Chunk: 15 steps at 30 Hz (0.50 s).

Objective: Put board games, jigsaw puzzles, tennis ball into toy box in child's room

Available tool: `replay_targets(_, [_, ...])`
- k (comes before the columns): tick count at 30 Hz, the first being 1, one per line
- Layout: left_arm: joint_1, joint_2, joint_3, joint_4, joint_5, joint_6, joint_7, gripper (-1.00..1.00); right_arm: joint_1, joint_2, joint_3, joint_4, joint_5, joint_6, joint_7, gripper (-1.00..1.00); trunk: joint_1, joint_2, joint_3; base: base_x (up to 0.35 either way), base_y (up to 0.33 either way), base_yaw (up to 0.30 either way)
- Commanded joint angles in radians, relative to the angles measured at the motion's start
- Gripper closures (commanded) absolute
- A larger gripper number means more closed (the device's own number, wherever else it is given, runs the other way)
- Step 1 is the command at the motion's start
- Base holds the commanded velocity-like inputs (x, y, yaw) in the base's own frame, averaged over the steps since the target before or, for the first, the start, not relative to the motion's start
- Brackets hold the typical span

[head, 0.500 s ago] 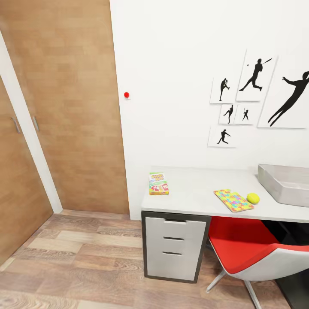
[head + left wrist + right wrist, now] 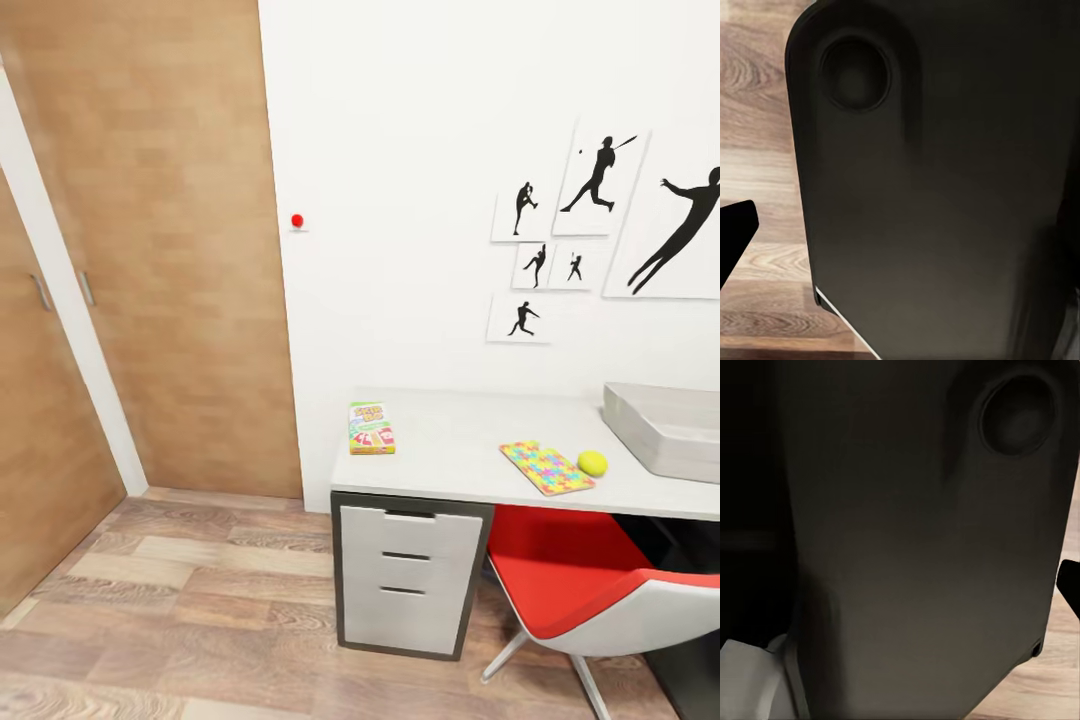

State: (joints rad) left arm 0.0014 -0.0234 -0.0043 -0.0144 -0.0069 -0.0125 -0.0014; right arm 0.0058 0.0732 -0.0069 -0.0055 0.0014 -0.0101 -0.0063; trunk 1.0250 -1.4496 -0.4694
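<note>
Head view: the long white worktop with its dark grey frame and white three-drawer unit stands against the white wall, under a cluster of black athlete-silhouette pictures. On it, toward its left end, lies the small flat green-topped board game box with orange and red panels, its long axis running away from the camera toward the wall. Further right sits a thin flat jigsaw puzzle board of yellow, pink, green and blue pieces, turned diagonally, and the small yellow-green tennis ball rests just beside its right corner. The shallow grey toy box with sloping sides is at the worktop's right, cut off by the picture edge. A red-seated chair with a white shell is tucked in below, between the robot and the puzzle. Neither arm reaches into this scene, so all the toys lie ahead and to the right; I judge the right arm the nearer one for the ball and puzzle (the base must close in first).

Left wrist view: a dark rounded panel of the robot's body over wood-plank floor. I cannot tell whether the fingers are spread or pressed together.

Right wrist view: another dark body panel, floor at one corner; again the fingers' state cannot be told.
</note>
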Motion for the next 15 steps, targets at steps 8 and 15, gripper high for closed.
replay_targets(8, [0.0,0.0,0.0,-0.001,0.0,-0.001,0.0,-1.0,0.0,0.003,-0.001,-0.001,0.0,-0.001,-0.001,-1.0,0.0,0.0,-0.001,0.0,0.0,0.247])
replay_targets(15, [0.0,0.0,-0.001,-0.001,0.0,-0.001,0.0,-1.0,0.0,0.003,-0.001,-0.001,0.0,-0.002,-0.001,-1.0,0.0,0.0,-0.001,0.0,0.0,0.291])
